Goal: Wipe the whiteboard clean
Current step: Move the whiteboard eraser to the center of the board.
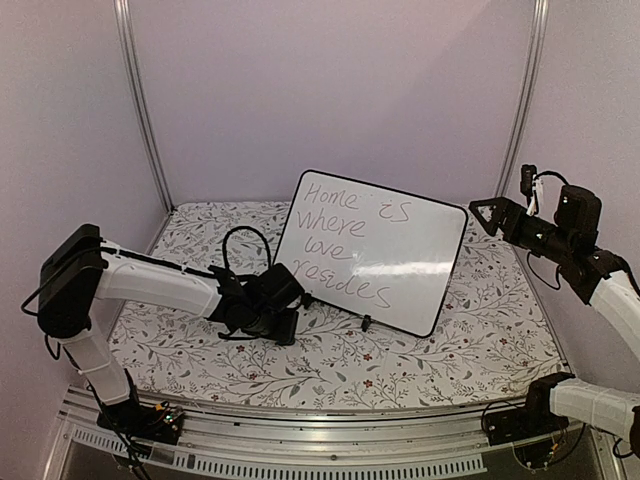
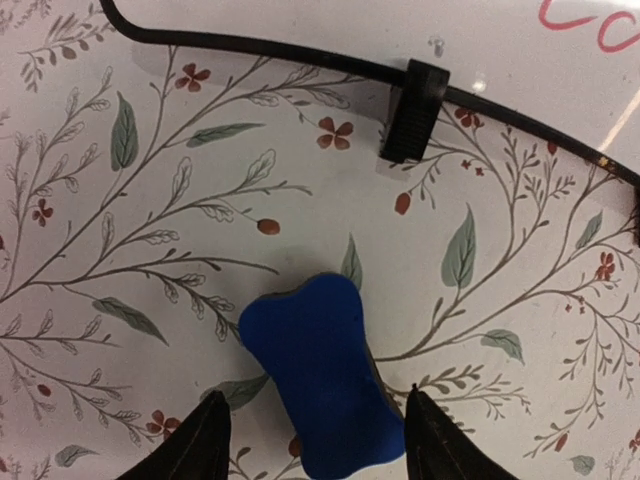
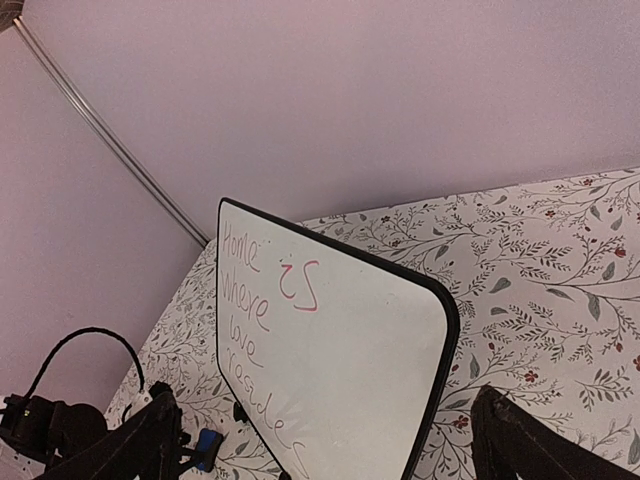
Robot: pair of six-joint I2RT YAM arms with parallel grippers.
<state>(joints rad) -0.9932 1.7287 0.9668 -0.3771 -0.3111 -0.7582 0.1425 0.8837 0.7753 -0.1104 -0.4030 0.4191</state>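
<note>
A large white rectangular whiteboard with rounded corners and a thin black rim [image 1: 390, 250] stands tilted back on small black feet near the middle of a table covered in a floral-print cloth [image 1: 450, 340], its handwritten lines, "Home is where love resides", not yet wiped. The left gripper [image 2: 315, 400] hangs low over the cloth just off the board's lower left corner, jaws apart and straddling a small blue bone-shaped foam eraser block [image 2: 320, 370] that lies flat between its black fingers [image 2: 205, 440]; a strip of cloth shows on the left of the block, so it does not appear clamped. The eraser's long axis runs almost straight ahead of the pincer toward the board's bottom rim and one black foot [image 2: 412, 110], leaving the narrow width to be pinched. The board lies just ahead of this gripper, which makes the left arm far the nearer; closing on the block looks like the step in hand. The right gripper [image 1: 487, 215] is raised at the board's right side, well apart from it, jaws spread wide and empty. No container shows in any view.
</note>
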